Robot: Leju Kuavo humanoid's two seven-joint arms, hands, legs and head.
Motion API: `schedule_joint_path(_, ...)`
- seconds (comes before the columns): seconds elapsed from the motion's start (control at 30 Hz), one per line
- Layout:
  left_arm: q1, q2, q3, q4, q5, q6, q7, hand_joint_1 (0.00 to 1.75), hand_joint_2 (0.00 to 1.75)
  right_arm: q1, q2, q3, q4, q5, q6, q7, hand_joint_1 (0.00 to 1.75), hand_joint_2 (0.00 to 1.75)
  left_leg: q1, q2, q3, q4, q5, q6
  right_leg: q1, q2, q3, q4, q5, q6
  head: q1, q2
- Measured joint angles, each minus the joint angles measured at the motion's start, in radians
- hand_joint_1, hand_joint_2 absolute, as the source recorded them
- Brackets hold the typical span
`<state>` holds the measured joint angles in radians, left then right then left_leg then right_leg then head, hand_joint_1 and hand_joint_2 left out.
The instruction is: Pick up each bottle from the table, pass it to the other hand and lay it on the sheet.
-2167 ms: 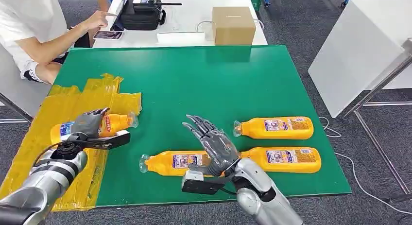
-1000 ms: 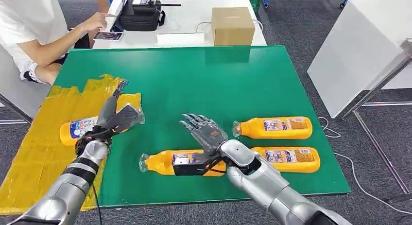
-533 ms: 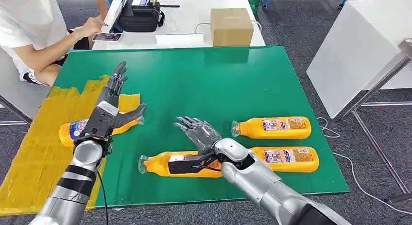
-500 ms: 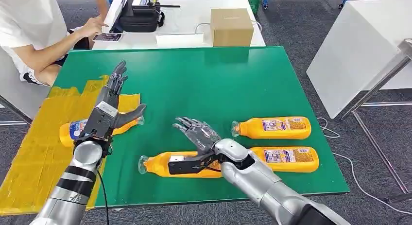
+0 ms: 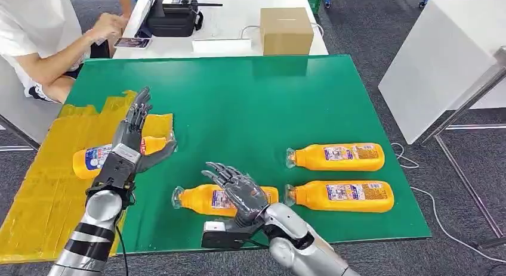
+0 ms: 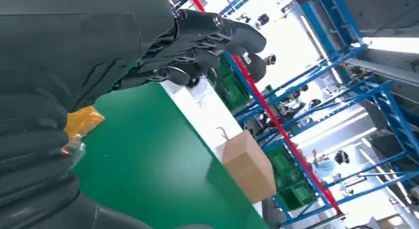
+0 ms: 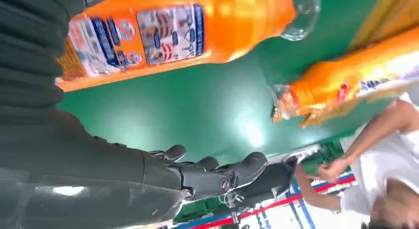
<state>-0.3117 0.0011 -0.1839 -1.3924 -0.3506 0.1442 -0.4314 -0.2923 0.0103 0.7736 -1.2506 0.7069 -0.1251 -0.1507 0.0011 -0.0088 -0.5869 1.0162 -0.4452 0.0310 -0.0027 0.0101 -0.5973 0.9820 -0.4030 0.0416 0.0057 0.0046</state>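
Across the green table (image 5: 268, 103) we see one bottle (image 5: 98, 158) lying on the yellow sheet (image 5: 42, 186) and three bottles (image 5: 206, 198) waiting, our left hand (image 5: 132, 136) and right hand (image 5: 238, 192) both spread, holding nothing.

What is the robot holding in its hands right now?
Nothing. The left hand is open above the orange plastic bottle lying on the yellow sheet, and the right hand is open over another orange bottle.

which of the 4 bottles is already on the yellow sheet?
The far-left bottle, lying behind the raised left hand on the yellow sheet. The other three bottles lie on the green table.
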Motion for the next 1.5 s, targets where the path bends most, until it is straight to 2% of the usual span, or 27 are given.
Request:
schedule_joint_path(0.2, 0.024, 0.0, 0.01, -0.024, -0.021, 0.011, 0.003, 0.0, 1.75, 0.047, -0.01, -0.025, -0.099, 0.025, 0.0, -0.017, 0.0, 1.75, 0.0, 0.0, 0.0, 0.0, 0.0, 0.0, 0.0, 0.0, 0.0, 0.0, 0.0, 0.0, 0.0, 0.0)
schedule_joint_path(0.37, 0.042, 0.0, 0.012, -0.044, -0.037, 0.01, 0.003, 0.0, 1.75, 0.055, -0.025, -0.033, -0.119, 0.119, 0.017, 0.077, 0.0, 1.75, 0.0, 0.0, 0.0, 0.0, 0.0, 0.0, 0.0, 0.0, 0.0, 0.0, 0.0, 0.0, 0.0, 0.0)
schedule_joint_path(0.63, 0.04, -0.009, 0.006, -0.051, -0.04, -0.01, 0.008, 0.0, 1.75, 0.005, -0.014, -0.032, 0.019, 0.208, 0.038, 0.185, 0.0, 1.75, 0.0, 0.0, 0.0, 0.0, 0.0, 0.0, 0.0, 0.0, 0.0, 0.0, 0.0, 0.0, 0.0, 0.0)
schedule_joint_path(1.33, 0.031, -0.019, 0.005, -0.051, -0.039, -0.019, 0.011, 0.0, 1.75, -0.03, 0.011, -0.03, 0.145, 0.233, 0.049, 0.214, 0.0, 1.75, 0.0, 0.0, 0.0, 0.0, 0.0, 0.0, 0.0, 0.0, 0.0, 0.0, 0.0, 0.0, 0.0, 0.0)
schedule_joint_path(1.5, 0.02, -0.026, -0.012, -0.051, -0.037, -0.025, 0.014, 0.0, 1.75, -0.063, 0.037, -0.03, 0.232, 0.24, 0.068, 0.22, 0.0, 1.75, 0.0, 0.0, 0.0, 0.0, 0.0, 0.0, 0.0, 0.0, 0.0, 0.0, 0.0, 0.0, 0.0, 0.0)
